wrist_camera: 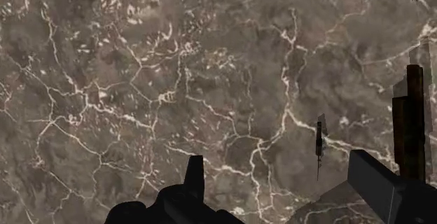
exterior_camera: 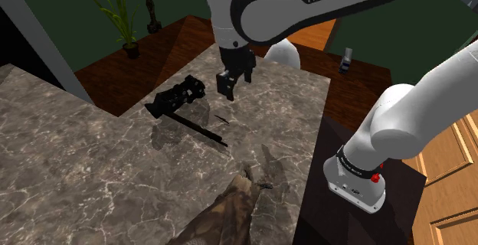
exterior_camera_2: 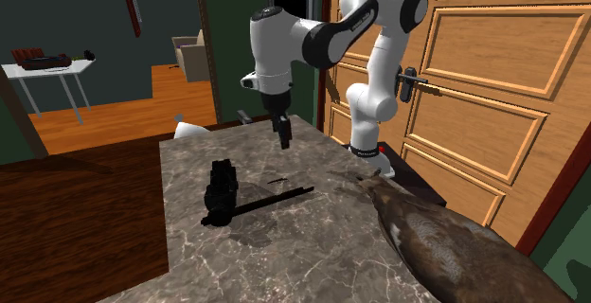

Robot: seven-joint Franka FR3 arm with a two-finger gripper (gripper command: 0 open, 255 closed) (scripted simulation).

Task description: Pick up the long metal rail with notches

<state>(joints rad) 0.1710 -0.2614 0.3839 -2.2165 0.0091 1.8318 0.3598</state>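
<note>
Marble, brown-grey with white veins, makes the tabletop (exterior_camera: pixel 84 159) we work on. Reading the shoulder view from its left, we first meet a chunky black block (exterior_camera: pixel 178 96). Next comes the rail (exterior_camera: pixel 198 129), a thin dark strip lying flat on the stone at the block's five o'clock, running from ten o'clock to four o'clock. We cannot tell whether block and rail touch. A small dark sliver (exterior_camera: pixel 222 118) follows, near the rail's four o'clock end but apart from it. Last is the pincer (exterior_camera: pixel 236 79), hanging above the stone at about one o'clock from the rail, its fingers (wrist_camera: pixel 194 177) apart with nothing between them.

We judge the step in hand to be the approach. To do it well, we should carry the pincer toward seven o'clock until it is over the rail's middle. We then turn the wrist so the fingers straddle the strip's width, and descend straight. The strip sits low, so the fingertips must reach almost to the stone while staying clear of the block.
</note>
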